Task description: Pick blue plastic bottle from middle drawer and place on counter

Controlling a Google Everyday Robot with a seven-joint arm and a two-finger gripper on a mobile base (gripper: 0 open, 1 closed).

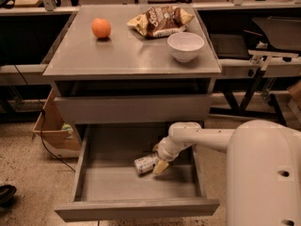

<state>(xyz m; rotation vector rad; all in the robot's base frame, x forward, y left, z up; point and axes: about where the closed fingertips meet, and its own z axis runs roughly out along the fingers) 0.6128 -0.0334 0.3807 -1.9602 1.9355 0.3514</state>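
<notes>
The blue plastic bottle (144, 165) lies on its side in the middle drawer (136, 207), long axis roughly 9-to-3. The gripper (160, 166) sits at its 3 o'clock end; whether it is clamped on the bottle, I cannot tell.

End effector (157, 164) in middle drawer (113, 185) — beside blue plastic bottle (144, 164)

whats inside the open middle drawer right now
The middle drawer holds the blue plastic bottle, lying on its side, with the gripper at its right end. The gripper covers that end, and the drawer's back is hidden under the cabinet.
</notes>
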